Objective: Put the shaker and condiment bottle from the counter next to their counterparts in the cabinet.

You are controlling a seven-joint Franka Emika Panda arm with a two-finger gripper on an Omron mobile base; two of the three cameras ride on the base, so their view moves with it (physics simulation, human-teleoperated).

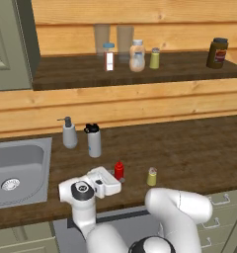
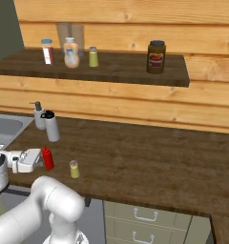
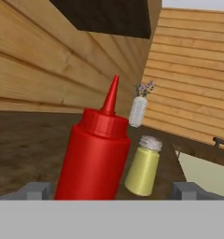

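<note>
Red condiment bottle [image 3: 96,154] base cut off.

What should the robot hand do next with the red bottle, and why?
Probably ease forward a little and close on the condiment bottle. In the hand view the open gripper has one fingertip on either side of it, close up, and it stands upright on the counter with nothing gripping it. The shaker stands just beside it, so the move should be a gentle one.
</note>
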